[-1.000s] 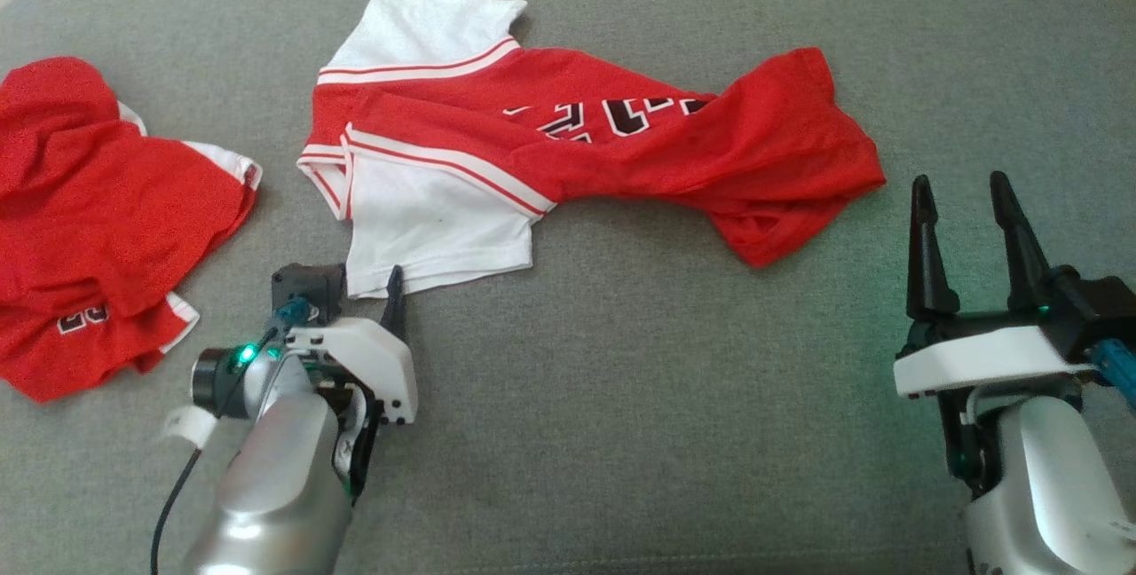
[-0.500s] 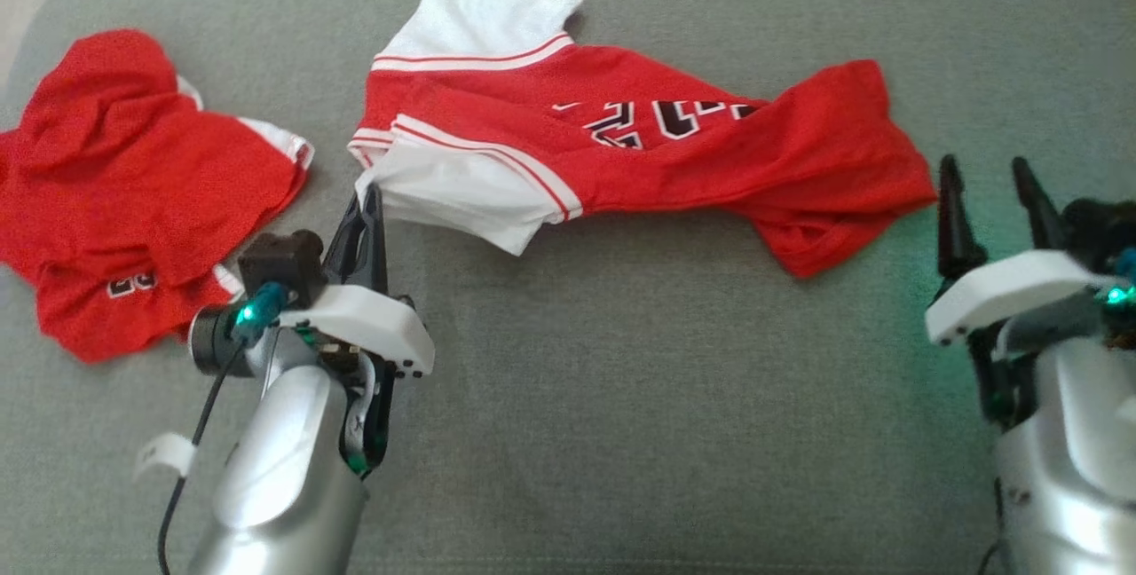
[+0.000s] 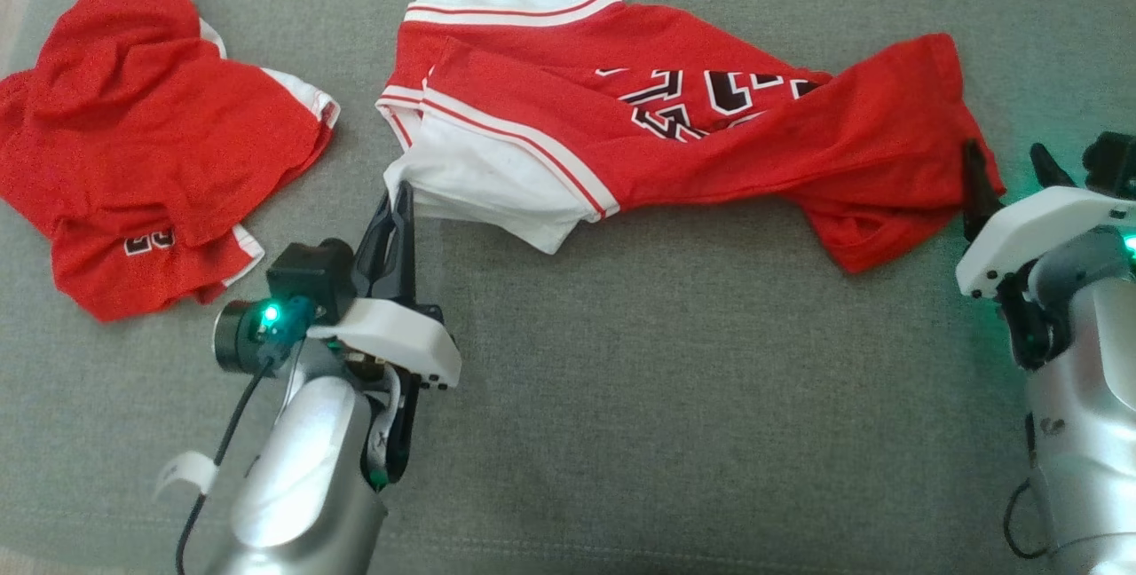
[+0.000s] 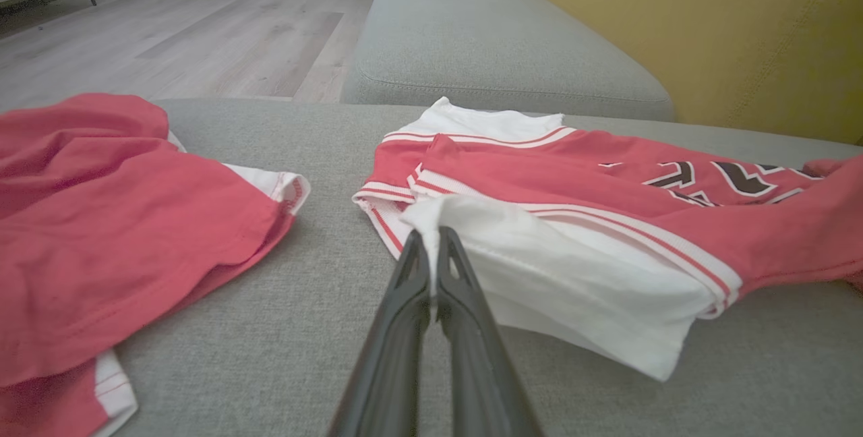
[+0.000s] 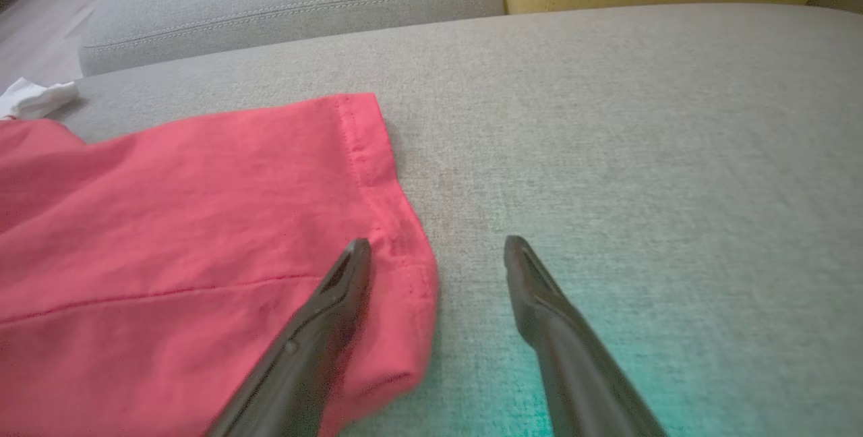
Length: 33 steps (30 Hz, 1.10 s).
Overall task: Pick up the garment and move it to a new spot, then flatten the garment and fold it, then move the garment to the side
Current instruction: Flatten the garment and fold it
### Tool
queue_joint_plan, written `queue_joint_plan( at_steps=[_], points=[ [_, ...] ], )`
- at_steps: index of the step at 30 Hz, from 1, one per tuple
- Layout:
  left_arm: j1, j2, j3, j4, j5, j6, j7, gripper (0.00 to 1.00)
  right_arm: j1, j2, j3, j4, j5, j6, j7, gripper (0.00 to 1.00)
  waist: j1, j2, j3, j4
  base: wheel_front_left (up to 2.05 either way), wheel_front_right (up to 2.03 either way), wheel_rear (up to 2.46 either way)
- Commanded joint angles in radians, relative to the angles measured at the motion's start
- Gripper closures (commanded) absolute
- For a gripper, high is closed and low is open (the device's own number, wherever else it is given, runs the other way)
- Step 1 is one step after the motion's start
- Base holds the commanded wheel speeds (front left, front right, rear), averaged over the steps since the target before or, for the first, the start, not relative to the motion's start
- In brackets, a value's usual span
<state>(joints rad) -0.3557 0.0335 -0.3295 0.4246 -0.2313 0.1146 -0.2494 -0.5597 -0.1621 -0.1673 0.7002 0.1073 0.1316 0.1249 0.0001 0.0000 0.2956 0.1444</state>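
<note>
My left gripper (image 4: 431,248) was clenched on the white sleeve corner of the red-and-white jersey (image 3: 692,140) lying on the grey fabric cushion (image 3: 674,397). My right gripper (image 5: 438,245) gaped over its hem. I feared that thin pinch slipping.

Support surface: a grey upholstered cushion (image 3: 666,424) with a woven texture. Two items lie directly on it. A red and white jersey (image 3: 710,140) with dark lettering is stretched across the cushion, rumpled and twisted along its length, one white sleeve corner raised off the fabric. A second red garment (image 3: 151,140), crumpled in a heap, lies to the jersey's left, near it but not touching. Bare cushion extends along the jersey's near side.
</note>
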Motion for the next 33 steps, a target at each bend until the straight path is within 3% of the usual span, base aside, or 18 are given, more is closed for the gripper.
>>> queue_joint_plan(
  at_steps=[1, 10, 11, 12, 13, 25, 33],
  points=[
    [-0.038, 0.017, 0.023, -0.033, -0.006, 0.004, -0.012, 1.00, -0.034, -0.008, 0.026, -0.023, 0.002, -0.001, -0.003, 0.00, -0.0001, 0.0000, 0.003, 0.001, 0.00, 0.00, 0.00],
    [-0.053, 0.017, 0.016, -0.026, -0.005, 0.008, -0.012, 1.00, -0.065, -0.023, 0.060, 0.060, 0.017, -0.001, -0.031, 0.00, -0.0001, 0.0000, 0.017, 0.002, 0.00, 0.00, 0.00],
    [-0.055, 0.017, 0.016, -0.025, -0.005, 0.008, -0.012, 1.00, -0.068, -0.025, 0.065, 0.069, 0.019, -0.001, -0.031, 0.11, -0.0001, 0.0000, 0.018, 0.002, 0.00, 0.00, 0.00],
    [-0.057, 0.017, 0.017, -0.023, -0.005, 0.008, -0.012, 1.00, -0.071, -0.026, 0.069, 0.077, 0.021, -0.001, -0.031, 0.65, -0.0001, 0.0000, 0.019, 0.001, 0.00, 0.00, 0.00],
    [-0.058, 0.017, 0.017, -0.022, -0.005, 0.008, -0.012, 1.00, -0.074, -0.027, 0.074, 0.085, 0.024, -0.001, -0.032, 1.00, -0.0001, 0.0000, 0.019, 0.001, 0.00, 0.00, 0.00],
    [-0.060, 0.017, 0.039, -0.021, 0.001, 0.005, -0.012, 1.00, -0.088, -0.063, 0.131, 0.096, 0.032, -0.001, -0.117, 1.00, -0.0001, 0.0000, -0.015, -0.011, 0.00, 0.00, 0.00],
    [-0.049, 0.027, 0.090, -0.110, 0.012, 0.002, -0.012, 1.00, -0.081, -0.130, 0.252, -0.081, 0.062, -0.001, -0.179, 1.00, -0.0001, 0.0000, -0.114, -0.043, 0.00, 0.00, 0.00]
  ],
)
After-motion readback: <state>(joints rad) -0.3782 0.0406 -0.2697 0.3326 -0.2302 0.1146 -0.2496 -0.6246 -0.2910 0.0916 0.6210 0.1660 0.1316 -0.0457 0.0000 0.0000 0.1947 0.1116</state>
